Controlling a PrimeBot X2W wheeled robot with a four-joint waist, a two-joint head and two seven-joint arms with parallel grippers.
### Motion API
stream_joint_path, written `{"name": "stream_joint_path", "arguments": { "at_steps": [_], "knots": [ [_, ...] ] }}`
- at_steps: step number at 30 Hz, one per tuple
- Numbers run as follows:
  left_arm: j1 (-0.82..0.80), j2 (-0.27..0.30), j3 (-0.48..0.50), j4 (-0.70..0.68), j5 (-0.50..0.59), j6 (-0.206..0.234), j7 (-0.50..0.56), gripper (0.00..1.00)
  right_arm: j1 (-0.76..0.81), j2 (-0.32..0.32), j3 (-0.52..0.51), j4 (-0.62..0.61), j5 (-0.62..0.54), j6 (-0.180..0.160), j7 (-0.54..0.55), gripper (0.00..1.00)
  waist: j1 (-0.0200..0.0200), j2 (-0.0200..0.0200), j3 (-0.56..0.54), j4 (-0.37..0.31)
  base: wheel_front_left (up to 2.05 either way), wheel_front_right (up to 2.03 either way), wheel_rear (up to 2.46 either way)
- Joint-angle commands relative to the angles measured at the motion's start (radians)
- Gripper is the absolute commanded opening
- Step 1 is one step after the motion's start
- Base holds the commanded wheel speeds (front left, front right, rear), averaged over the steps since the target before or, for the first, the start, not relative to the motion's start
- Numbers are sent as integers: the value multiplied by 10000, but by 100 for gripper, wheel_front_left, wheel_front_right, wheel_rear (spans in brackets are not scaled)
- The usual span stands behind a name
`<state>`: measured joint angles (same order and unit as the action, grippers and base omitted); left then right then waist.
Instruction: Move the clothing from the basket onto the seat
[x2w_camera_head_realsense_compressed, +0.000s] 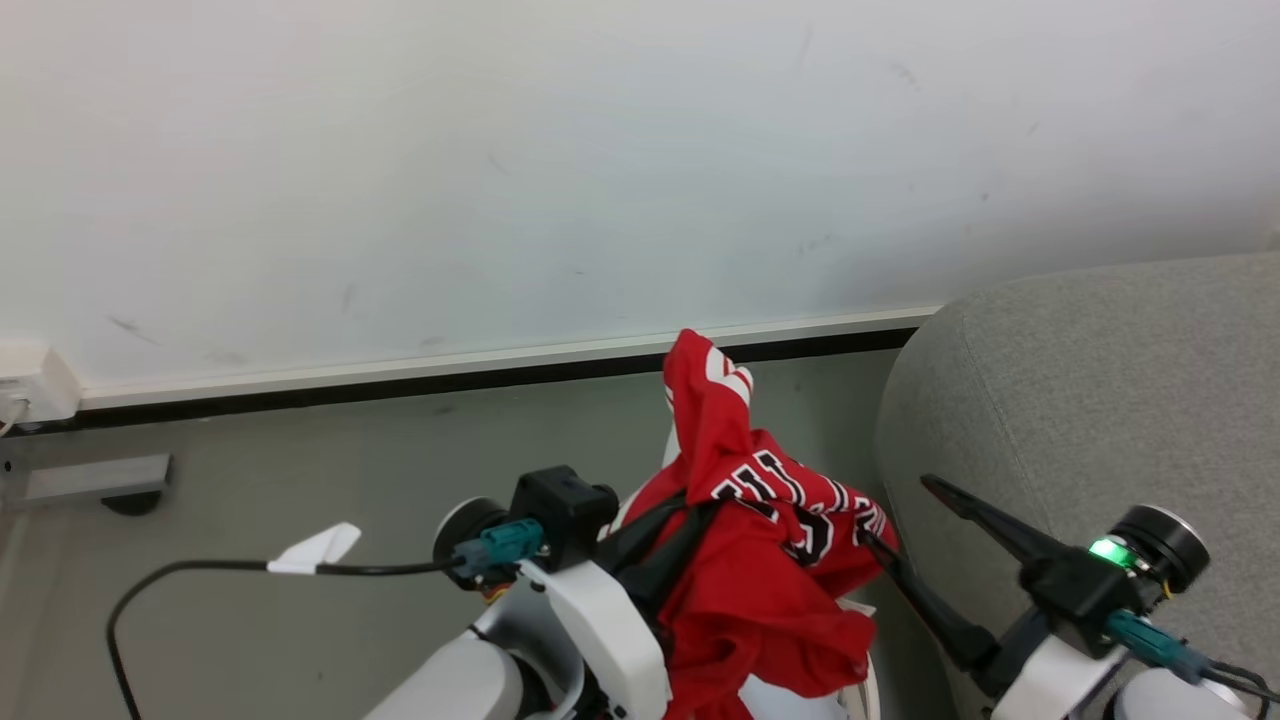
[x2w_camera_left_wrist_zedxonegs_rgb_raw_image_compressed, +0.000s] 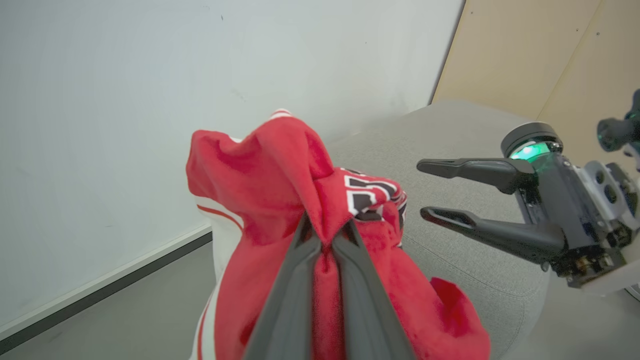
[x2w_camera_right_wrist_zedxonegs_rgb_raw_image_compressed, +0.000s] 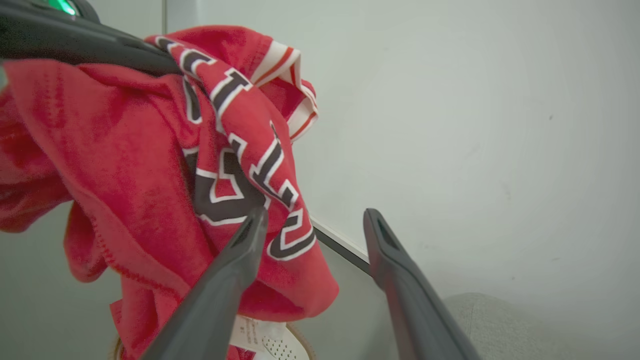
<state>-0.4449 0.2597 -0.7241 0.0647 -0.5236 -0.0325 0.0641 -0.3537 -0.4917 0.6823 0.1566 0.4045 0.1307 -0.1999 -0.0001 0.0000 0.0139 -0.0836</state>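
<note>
- In the head view, my left tool (x2w_camera_head_realsense_compressed: 697, 508) is clenched on the clothing (x2w_camera_head_realsense_compressed: 760, 600). It is a bunched red garment with black-and-white lettering, and it hangs from the dark fingers above the grey floor (x2w_camera_head_realsense_compressed: 300, 450). Its top corner rises in front of the baseboard.
- In the same view, the seat (x2w_camera_head_realsense_compressed: 1080, 400) stands just right of the garment, grey and rounded, against the pale wall (x2w_camera_head_realsense_compressed: 600, 150).
- My right tool (x2w_camera_head_realsense_compressed: 895, 508) is released, with its fingers spread wide. One finger lies over the seat's edge. The other reaches the garment's right edge, and I cannot tell whether it touches.
- In the left wrist view, the two fingers press together with red fabric pinched between them. The cloth bulges above the tips and drapes down both sides. A white panel with red stripes hangs on this view's left.
- The seat lies behind and to the right of the bundle. The right tool hovers in front of the seat with its fingers apart and its tips pointing at the garment. The lower tip is near the lettering.
- In the right wrist view, my own fingers stand apart. The one on this view's left overlaps the lettered fold, and the other stands free against the wall.
- The garment hangs from the left tool's dark finger at the upper left.
- Under the cloth, at the bottom edge, I see a piece of the basket (x2w_camera_right_wrist_zedxonegs_rgb_raw_image_compressed: 280, 346), white and perforated with a brown rim. A grey corner of the seat shows at the lower right.
</note>
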Motion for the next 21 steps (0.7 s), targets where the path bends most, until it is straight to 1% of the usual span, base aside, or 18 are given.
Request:
{"name": "stream_joint_path", "arguments": {
  "at_steps": [1,3,6,9,11,12,13,14,17,21],
  "knots": [
    [92,-54,-75,-118,-18,2,68,0,-448,-90,398,217,81,1,152,100,1,0,-22,54,0,0,0],
    [71,-98,-191,-216,21,-24,149,0,-946,-42,979,583,75,1,330,100,1,0,-41,109,0,0,0],
    [46,-175,-399,-307,-13,-116,285,0,-1546,202,1843,1147,382,1,485,100,1,0,-72,222,0,0,0],
    [26,-258,-537,-309,-94,-186,364,0,-2038,430,2726,1712,821,1,487,100,1,0,-90,327,0,0,0],
    [41,-342,-616,-265,-157,-230,380,0,-2228,598,3320,2039,1307,1,540,100,1,0,-107,413,0,0,0],
    [49,-381,-647,-237,-210,-255,397,0,-2325,678,3564,2162,1554,-1,505,86,1,0,-121,467,0,0,0],
    [72,-417,-656,-212,-263,-251,405,0,-2413,763,3777,2189,1910,1,405,28,1,0,-128,508,0,0,0],
    [93,-417,-661,-193,-278,-247,405,0,-2467,803,3923,2228,2261,-1,301,0,1,0,-130,539,0,0,0],
    [167,-355,-635,-123,-313,-194,364,0,-2600,768,4210,2362,3091,-1,-30,0,1,0,-130,611,0,0,0],
    [213,-246,-544,-39,-253,-55,265,0,-2570,790,4003,2537,3923,-1,-450,0,1,0,-104,640,0,0,0]
  ]
}}
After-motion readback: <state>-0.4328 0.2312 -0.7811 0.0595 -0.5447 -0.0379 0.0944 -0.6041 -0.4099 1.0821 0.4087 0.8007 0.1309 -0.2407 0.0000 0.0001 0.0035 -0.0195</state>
